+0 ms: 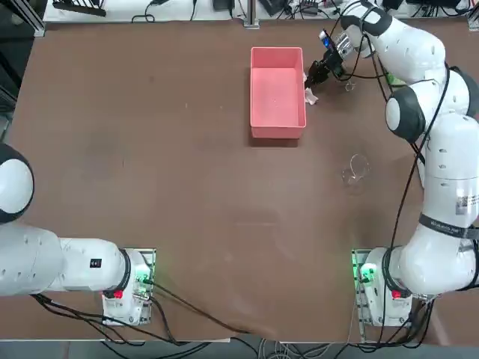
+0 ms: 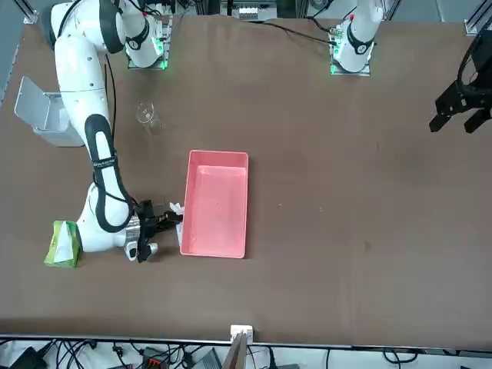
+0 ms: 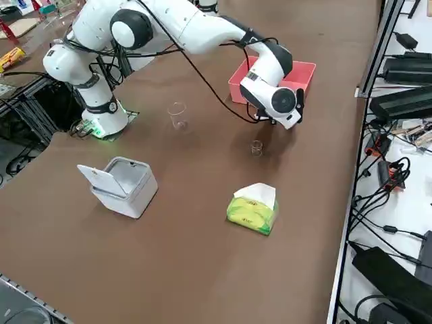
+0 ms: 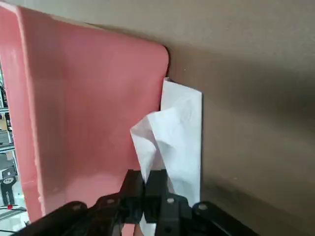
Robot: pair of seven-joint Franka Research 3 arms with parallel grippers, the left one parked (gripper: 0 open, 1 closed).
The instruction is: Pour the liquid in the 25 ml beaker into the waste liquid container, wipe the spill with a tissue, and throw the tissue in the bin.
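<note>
Tabletop: hand (image 4: 144, 194) pinching tissue (image 4: 172, 132)

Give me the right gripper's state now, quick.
Right gripper: shut on the tissue, low over the table beside the pink tray.

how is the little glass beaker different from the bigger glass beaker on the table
The 25 ml beaker is clearly smaller than the larger beaker. The 25 ml beaker stands nearer the tissue pack and the right claw, which pinches the tissue beside the pink tray; the larger beaker stands nearer the right arm's base. Both are clear glass and upright on the bare table.
</note>
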